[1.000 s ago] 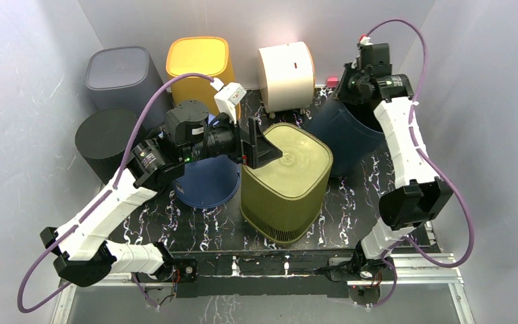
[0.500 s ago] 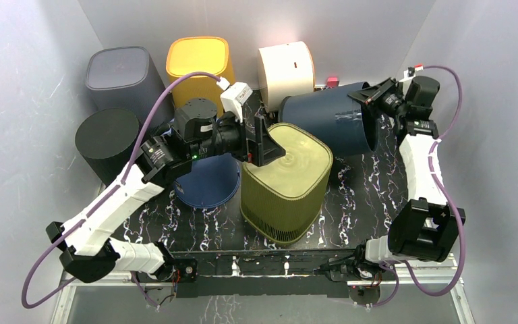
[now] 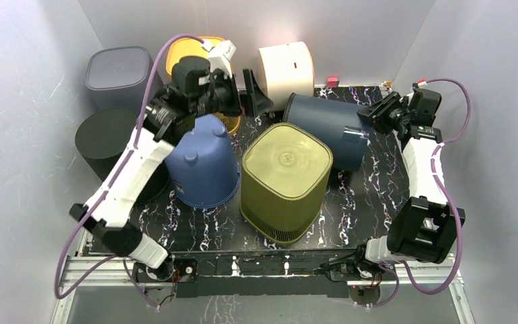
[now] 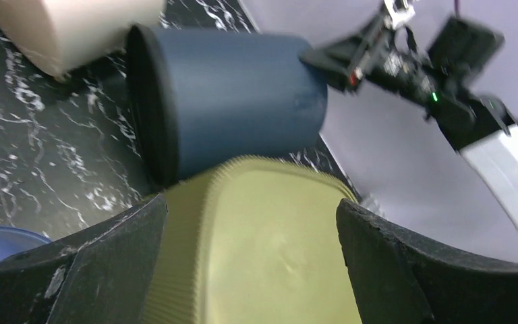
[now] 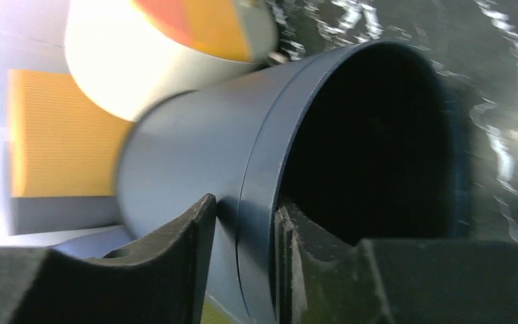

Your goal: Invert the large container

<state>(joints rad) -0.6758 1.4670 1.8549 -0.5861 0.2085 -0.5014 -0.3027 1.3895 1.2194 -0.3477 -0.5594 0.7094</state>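
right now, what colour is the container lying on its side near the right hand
Dark blue, no pattern. The container shows best in the left wrist view.

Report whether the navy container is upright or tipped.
Tipped: the navy container lies sideways, its rim between the fingers of the right gripper.

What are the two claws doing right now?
Left claw: open, holding nothing.
Right claw: astride the dark blue container's rim; grip cannot be told.
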